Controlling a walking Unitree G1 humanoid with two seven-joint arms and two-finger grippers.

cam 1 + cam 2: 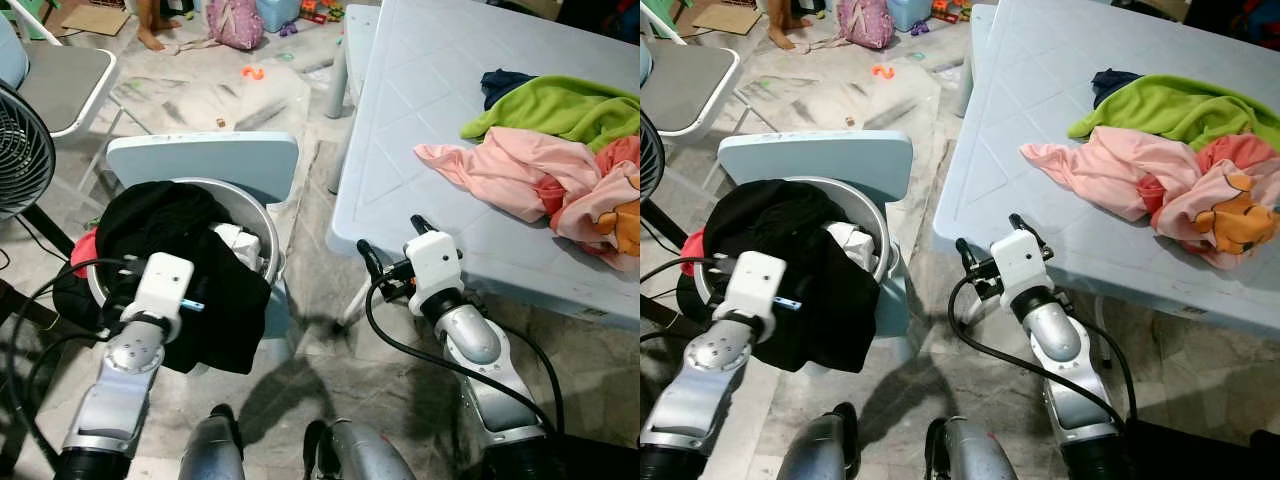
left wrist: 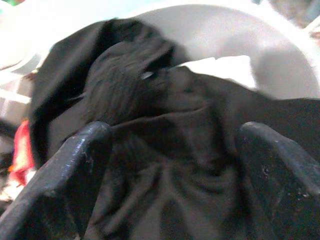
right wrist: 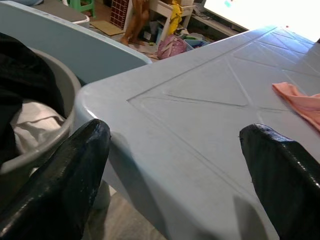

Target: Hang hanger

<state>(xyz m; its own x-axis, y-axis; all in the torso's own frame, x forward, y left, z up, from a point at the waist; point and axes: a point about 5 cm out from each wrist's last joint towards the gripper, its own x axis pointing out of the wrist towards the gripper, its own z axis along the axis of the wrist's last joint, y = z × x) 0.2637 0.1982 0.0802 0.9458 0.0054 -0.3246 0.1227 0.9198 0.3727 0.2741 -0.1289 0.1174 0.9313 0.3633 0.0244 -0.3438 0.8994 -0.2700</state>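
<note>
No hanger identifiable in these views. Left gripper [image 2: 170, 175] hovers fingers apart over the black garment [image 1: 180, 240] draped in the grey basket [image 1: 262, 225] — soft, limp, light, bunches easily; pinch a thick fold near the top. Right gripper [image 3: 175, 175] spread wide at the pale-blue table [image 1: 420, 110] corner, holding nothing.

My jaws stand wide apart over the corner of the pale blue worktop [image 3: 200, 130], a pink cloth [image 3: 300, 102] beyond.
</note>
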